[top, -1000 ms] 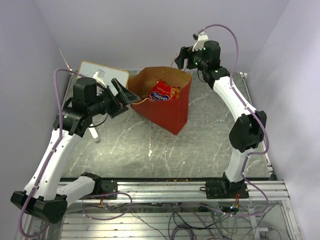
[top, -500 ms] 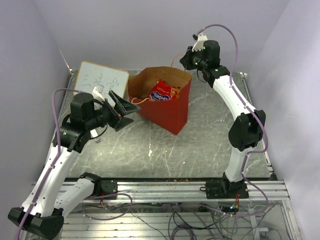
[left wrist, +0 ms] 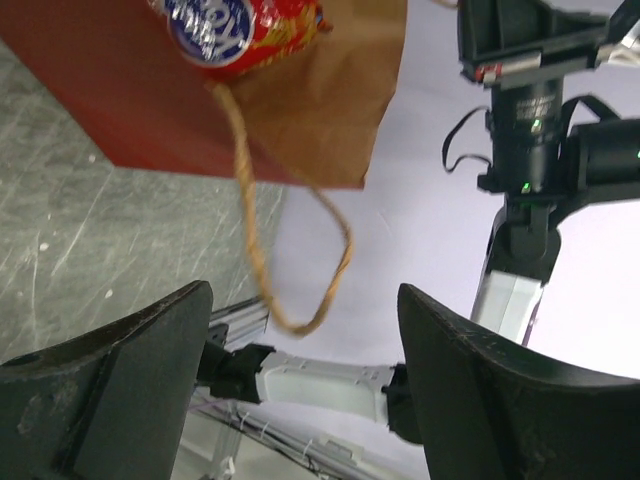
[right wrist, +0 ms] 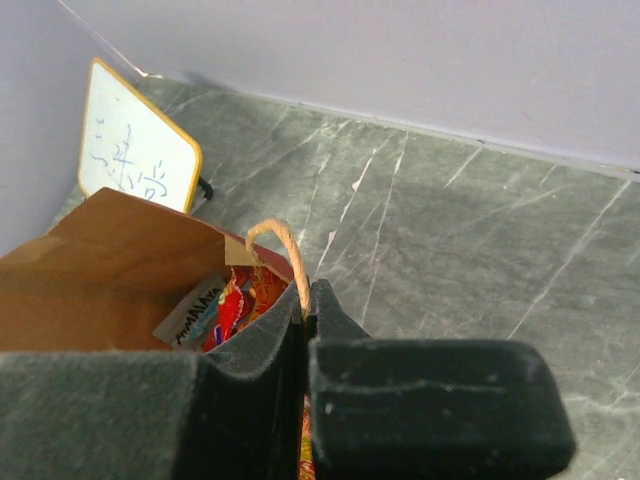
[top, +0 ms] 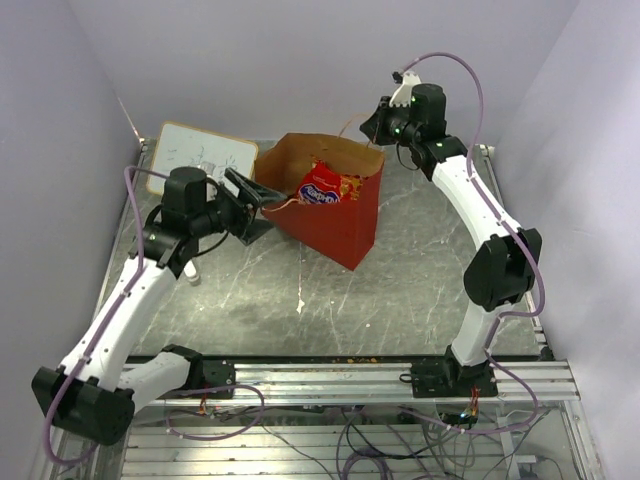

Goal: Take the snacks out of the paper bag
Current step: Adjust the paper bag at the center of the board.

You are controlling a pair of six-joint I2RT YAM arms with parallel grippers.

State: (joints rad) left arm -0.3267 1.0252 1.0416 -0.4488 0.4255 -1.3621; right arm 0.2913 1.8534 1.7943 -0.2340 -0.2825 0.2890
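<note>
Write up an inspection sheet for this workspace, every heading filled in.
Surface: grey marbled table top, scratched; crumbs by the front rail.
Job's things: red paper bag upright, open; red snack packet and grey-white wrapper inside.
Clutter: whiteboard leaning at back left.
Pincers: left pincer open, near loop handle seen between its fingers, not gripped; right pincer shut on the far loop handle.
Cables: purple cables loop over both arms; loose wiring below the rail.
Surroundings: lilac walls on three sides.
</note>
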